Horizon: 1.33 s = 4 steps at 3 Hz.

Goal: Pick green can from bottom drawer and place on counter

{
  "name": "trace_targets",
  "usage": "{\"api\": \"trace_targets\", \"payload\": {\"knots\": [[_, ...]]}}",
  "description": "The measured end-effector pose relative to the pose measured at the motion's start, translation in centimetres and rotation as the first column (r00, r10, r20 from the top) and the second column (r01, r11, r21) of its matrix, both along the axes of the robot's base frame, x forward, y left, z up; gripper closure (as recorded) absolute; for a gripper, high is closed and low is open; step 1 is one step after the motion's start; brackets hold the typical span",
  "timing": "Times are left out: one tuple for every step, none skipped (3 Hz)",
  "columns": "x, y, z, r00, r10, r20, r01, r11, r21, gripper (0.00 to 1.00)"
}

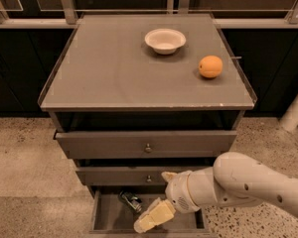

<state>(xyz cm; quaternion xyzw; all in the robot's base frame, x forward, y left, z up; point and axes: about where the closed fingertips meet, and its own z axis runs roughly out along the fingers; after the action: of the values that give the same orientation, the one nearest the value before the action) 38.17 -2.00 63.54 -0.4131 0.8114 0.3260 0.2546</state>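
The green can lies on its side on the floor of the open bottom drawer, near its back left. My gripper hangs over the drawer's middle, just right of and in front of the can, fingers pointing down-left. The white arm reaches in from the lower right. The counter is the flat grey-brown cabinet top above.
A white bowl and a round orange fruit sit on the counter at the back right. Two shallower drawers with small knobs stand slightly open above the bottom drawer. Speckled floor surrounds the cabinet.
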Motion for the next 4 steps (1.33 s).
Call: {"api": "trace_targets", "payload": {"knots": [[0.6,0.3,-1.3,0.9997,-0.022,-0.008,0.023,1.000,0.019,0.00],[-0.1,0.8,-1.1,0.9998,-0.017,0.010,0.017,1.000,0.019,0.00],[-1.3,1.4,-5.0,0.9982,-0.050,-0.033,0.048,0.998,-0.039,0.00],[-1.3,1.7,-10.1,0.9963,-0.076,-0.039,0.071,0.991,-0.114,0.00]]}}
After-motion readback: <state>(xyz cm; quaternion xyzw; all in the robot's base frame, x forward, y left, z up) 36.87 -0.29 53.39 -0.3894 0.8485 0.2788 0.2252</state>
